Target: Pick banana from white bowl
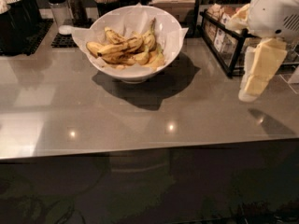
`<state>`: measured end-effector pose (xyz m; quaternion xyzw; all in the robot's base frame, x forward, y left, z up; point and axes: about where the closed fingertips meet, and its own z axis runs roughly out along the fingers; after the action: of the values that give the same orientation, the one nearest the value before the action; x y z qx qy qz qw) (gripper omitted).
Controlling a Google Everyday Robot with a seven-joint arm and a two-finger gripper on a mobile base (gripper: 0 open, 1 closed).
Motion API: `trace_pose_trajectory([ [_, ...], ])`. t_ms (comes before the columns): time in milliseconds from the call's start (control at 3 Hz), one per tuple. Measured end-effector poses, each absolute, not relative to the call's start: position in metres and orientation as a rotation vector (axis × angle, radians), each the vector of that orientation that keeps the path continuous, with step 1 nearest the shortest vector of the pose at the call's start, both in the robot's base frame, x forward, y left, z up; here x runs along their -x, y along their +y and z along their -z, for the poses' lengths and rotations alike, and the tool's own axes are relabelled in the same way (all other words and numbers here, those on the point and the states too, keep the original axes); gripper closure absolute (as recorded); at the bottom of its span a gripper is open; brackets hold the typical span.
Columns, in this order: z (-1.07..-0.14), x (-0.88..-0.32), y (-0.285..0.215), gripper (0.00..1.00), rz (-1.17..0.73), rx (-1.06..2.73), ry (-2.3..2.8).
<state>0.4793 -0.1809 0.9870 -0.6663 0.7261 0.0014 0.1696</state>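
Bananas (125,47): bunch lying inside white bowl (172,35), on paper lining;
Bowl position: rear centre of grey worktop (93,120);
End effector (258,77): hanging far right, well apart from bowl; open

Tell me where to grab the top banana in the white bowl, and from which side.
Grip the spotted yellow banana lying across the top of the pile at its middle, coming straight down. The flaring walls of the large round white paper-lined bowl would likely block a sideways approach. The claw hangs right of the bowl, above the grey counter.
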Motion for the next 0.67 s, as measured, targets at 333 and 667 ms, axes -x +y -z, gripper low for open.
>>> trace_pose_trajectory([
  [333, -0.9892, -0.5262, -0.1321, 0.00, -0.171, 2.037, 1.808],
  [667, -0.9892, -0.5263, -0.1321, 0.00, -0.169, 2.035, 1.810],
])
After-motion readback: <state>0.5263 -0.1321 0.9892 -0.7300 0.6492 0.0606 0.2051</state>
